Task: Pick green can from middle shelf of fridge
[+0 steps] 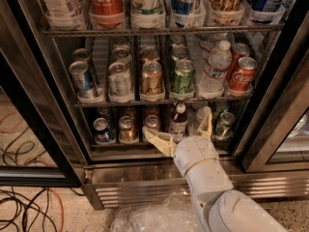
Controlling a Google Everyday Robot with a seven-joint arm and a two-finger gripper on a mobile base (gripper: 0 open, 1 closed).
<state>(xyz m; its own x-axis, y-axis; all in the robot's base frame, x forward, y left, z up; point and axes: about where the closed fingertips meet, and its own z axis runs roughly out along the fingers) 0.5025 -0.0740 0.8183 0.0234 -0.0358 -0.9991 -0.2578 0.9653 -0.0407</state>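
One green can [183, 77], front of middle shelf [159, 101] — probably light, stiff, slick, dentable; take mid-body — claw [176, 123] spread apart, empty, just below that shelf.

The one camera looks from close behind and above the arm [215, 180], downward into the fridge [135, 187], the gripper [182, 133] low centre before its bottom rack [113, 145]
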